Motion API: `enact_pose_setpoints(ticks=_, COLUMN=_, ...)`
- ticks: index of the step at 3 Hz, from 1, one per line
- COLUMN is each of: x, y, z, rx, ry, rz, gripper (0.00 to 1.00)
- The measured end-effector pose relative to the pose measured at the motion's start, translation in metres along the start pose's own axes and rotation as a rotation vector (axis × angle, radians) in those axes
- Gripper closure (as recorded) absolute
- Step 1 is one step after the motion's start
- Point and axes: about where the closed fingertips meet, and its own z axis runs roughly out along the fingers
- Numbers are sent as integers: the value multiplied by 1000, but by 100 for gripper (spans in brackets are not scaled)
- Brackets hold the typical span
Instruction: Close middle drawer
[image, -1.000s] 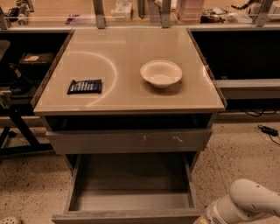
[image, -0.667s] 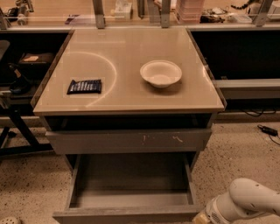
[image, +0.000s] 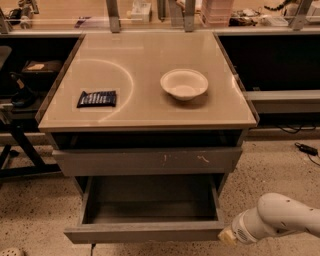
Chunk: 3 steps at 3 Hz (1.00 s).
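Hovering low with the gripper (image: 227, 236) just beside the right end of the pulled-out middle drawer (image: 145, 231), under the surface (image: 150, 112), likely ready to push it in (no telling how wide its grip is).

i see middle drawer (image: 145, 231) w/ plain grey front, darker grey inside. upper front (image: 125, 161) grey w/ pale scratch marks. tabletop (image: 195, 52) tan, faint pale arc across it. bowl (image: 184, 84) cream-white. packet (image: 97, 98) dark blue w/ pale print. floor (image: 280, 170) speckled beige. gripper (image: 226, 237) bottom right, by drawer's right corner: yellowish tip, arm (image: 285, 217) white.
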Motion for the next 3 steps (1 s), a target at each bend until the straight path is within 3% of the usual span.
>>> enact_pose_setpoints(ticks=3, x=-33, y=-41, z=13, rx=88, ry=-151, rz=99, gripper=100)
